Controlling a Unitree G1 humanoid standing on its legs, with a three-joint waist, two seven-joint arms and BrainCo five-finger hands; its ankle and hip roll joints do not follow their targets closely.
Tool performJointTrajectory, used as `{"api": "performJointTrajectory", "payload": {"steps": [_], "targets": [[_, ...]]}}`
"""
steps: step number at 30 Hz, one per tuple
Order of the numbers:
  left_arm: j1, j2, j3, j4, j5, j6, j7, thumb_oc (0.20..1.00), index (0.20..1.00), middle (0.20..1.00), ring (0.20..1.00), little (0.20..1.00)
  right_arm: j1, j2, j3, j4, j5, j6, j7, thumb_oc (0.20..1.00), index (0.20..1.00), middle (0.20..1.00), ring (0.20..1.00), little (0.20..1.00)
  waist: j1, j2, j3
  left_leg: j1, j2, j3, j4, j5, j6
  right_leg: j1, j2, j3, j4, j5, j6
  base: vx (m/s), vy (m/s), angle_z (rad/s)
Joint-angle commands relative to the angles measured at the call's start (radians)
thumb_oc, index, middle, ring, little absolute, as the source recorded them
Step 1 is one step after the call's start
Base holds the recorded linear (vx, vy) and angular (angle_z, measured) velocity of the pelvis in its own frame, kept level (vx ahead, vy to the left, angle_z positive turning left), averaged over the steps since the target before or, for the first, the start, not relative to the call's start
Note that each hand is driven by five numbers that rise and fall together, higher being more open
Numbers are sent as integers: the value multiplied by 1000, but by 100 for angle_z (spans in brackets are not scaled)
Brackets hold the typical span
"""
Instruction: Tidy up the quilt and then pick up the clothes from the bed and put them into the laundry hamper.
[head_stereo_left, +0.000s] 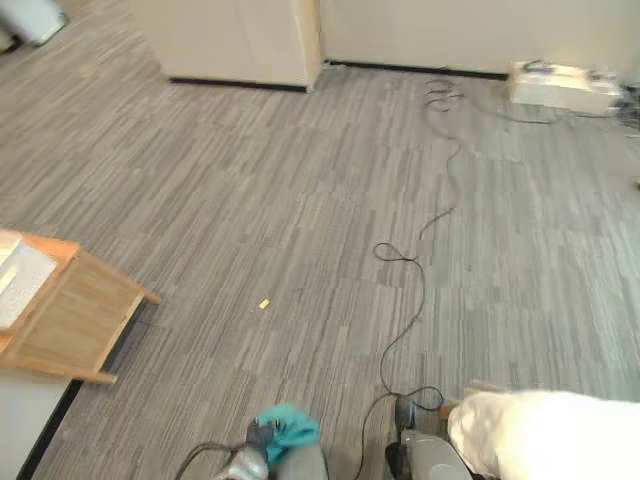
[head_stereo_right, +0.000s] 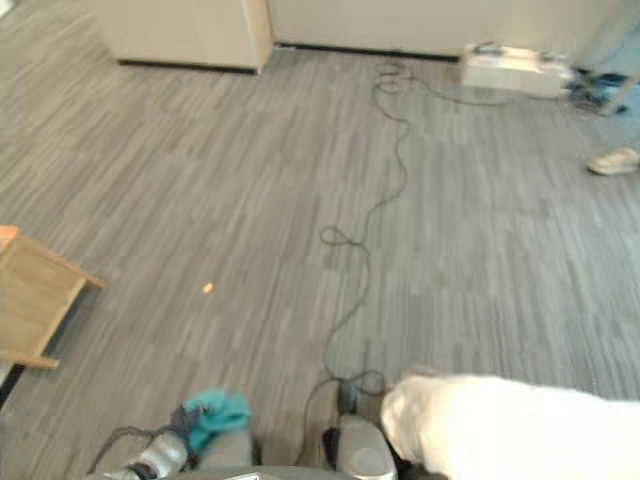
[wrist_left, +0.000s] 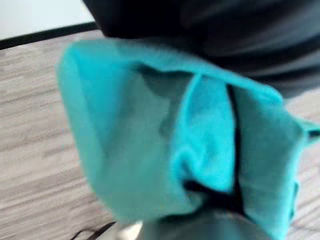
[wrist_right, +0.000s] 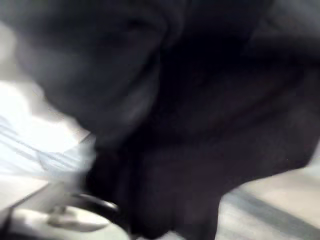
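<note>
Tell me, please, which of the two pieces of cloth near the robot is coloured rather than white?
The teal cloth, bunched low on the robot's left side. The other cloth, on its right, is plain white and larger.

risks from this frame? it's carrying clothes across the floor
1. A black cable snakes across the carpet right ahead; feet or dangling cloth might snag on it.
2. The teal garment bunches at the left hand and fills the left wrist view, so the grip can't be checked; it might slip.
3. The white cloth bulks at the lower right and may drag.
</note>
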Motion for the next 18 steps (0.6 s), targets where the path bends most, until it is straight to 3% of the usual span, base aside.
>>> {"api": "performJointTrajectory", "payload": {"steps": [1,3,5,6,8,9,10,12,14,15,16,18], "targets": [[24,49,1,-36,-23,-3,27,200,200,200,200,200,-76,-168,0,-40,-44,-17,-68,200,200,200,200,200,78,-31,31,-46,-78,137,-267,-26,67,154,-51,-11,-22,-186,144,615,-100,13],[49,40,12,-13,-9,0,22,200,200,200,200,200,-83,-179,-15,-47,-44,-25,-90,200,200,200,200,200,91,-20,3,-41,-54,268,-488,-23,77,221,-41,-42,-48,-231,158,538,3,37],[69,32,17,2,10,7,19,200,200,200,200,200,-77,-180,-38,-54,-32,-25,-108,200,200,200,200,200,84,-4,-18,-20,-16,431,-671,11,45,304,-29,-103,-48,-296,171,736,83,88],[85,24,32,18,20,18,16,200,200,200,200,200,-76,-172,-53,-54,-26,-25,-119,200,200,200,200,200,81,5,-40,-16,36,563,-763,69,34,353,-10,-155,-33,-324,179,611,91,119],[101,22,40,26,25,25,13,200,200,200,200,200,-69,-164,-57,-55,-27,-25,-119,200,200,200,200,200,84,-6,-53,8,34,598,-791,81,42,382,-17,-185,-7,-338,192,525,63,96],[114,24,48,40,32,34,10,200,200,200,200,200,-60,-157,-63,-49,-33,-22,-115,200,200,200,200,200,85,-13,-69,29,22,603,-806,66,64,379,-22,-195,26,-329,201,675,105,56],[123,23,53,48,31,32,6,200,200,200,200,200,-47,-143,-58,-41,-40,-25,-110,200,200,200,200,200,89,-30,-89,44,-20,574,-823,52,97,370,-35,-199,98,-293,225,629,145,68],[124,27,58,52,28,37,4,200,200,200,200,200,-31,-126,-70,-28,-40,-21,-106,200,200,200,200,200,94,-51,-89,81,-85,504,-837,7,146,296,-63,-185,354,-148,289,610,148,101],[117,35,54,48,40,41,3,200,200,200,200,200,-23,-109,-67,-28,-39,-25,-102,200,200,200,200,200,74,-50,-72,160,-103,459,-871,-28,171,202,-54,-138,597,-67,293,624,80,152],[110,44,45,40,44,44,6,200,200,200,200,200,-22,-105,-66,-32,-38,-25,-102,200,200,200,200,200,59,-36,-60,209,-101,429,-902,-35,178,132,-50,-102,695,-64,293,629,21,193],[89,50,22,31,51,42,9,200,200,200,200,200,-33,-102,-61,-32,-28,-30,-102,200,200,200,200,200,45,-6,-40,241,-68,397,-922,-15,170,36,-10,-82,752,-87,268,541,-21,172],[66,58,-5,10,69,43,8,200,200,200,200,200,-21,-95,-62,-36,-13,-31,-103,200,200,200,200,200,15,15,-21,292,-53,328,-937,-22,154,-74,7,-58,741,-127,240,533,-118,108]]}}
